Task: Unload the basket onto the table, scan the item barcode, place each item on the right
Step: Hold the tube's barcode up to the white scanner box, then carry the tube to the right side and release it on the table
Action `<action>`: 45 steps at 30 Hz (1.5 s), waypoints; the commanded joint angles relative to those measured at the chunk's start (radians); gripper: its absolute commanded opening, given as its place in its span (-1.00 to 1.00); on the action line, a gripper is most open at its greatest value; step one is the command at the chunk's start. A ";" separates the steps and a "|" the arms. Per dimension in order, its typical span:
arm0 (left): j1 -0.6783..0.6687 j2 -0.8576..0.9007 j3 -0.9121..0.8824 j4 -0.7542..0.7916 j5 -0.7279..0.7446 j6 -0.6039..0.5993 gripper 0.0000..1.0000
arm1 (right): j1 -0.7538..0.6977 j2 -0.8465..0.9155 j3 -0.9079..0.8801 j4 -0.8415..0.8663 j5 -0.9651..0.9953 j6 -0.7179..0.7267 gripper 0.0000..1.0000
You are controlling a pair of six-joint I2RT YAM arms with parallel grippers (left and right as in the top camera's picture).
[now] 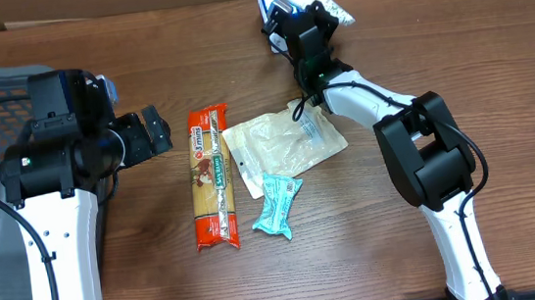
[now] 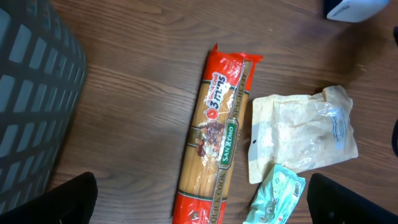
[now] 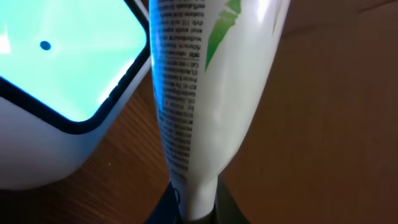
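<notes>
Right gripper (image 3: 194, 208) pinches the pack (image 3: 205, 93) just beside the scanner (image 3: 62, 81), left gripper (image 1: 156, 133) spread wide; held edge-on, its barcode may face away and fail to read.

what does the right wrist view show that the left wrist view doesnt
Only the right wrist view: a white printed pack pinched in the right jaws, close beside the scanner, its window glowing. Only the left wrist view: the pasta packet, clear pouch, teal wrapper and grey basket. Both: the wooden table, and probably the scanner, just a white corner at the top right of the left wrist view.
</notes>
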 commanded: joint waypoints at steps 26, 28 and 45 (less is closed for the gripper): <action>0.000 0.008 0.019 0.002 -0.007 0.016 0.99 | -0.100 -0.712 0.027 -0.944 -0.726 1.040 -0.93; 0.000 0.007 0.019 0.002 -0.007 0.016 0.99 | -0.199 -0.740 0.027 -1.021 -0.857 1.105 -0.93; 0.000 0.007 0.019 0.002 -0.007 0.016 0.99 | -0.788 -0.715 -0.526 -0.665 -1.152 1.637 -0.93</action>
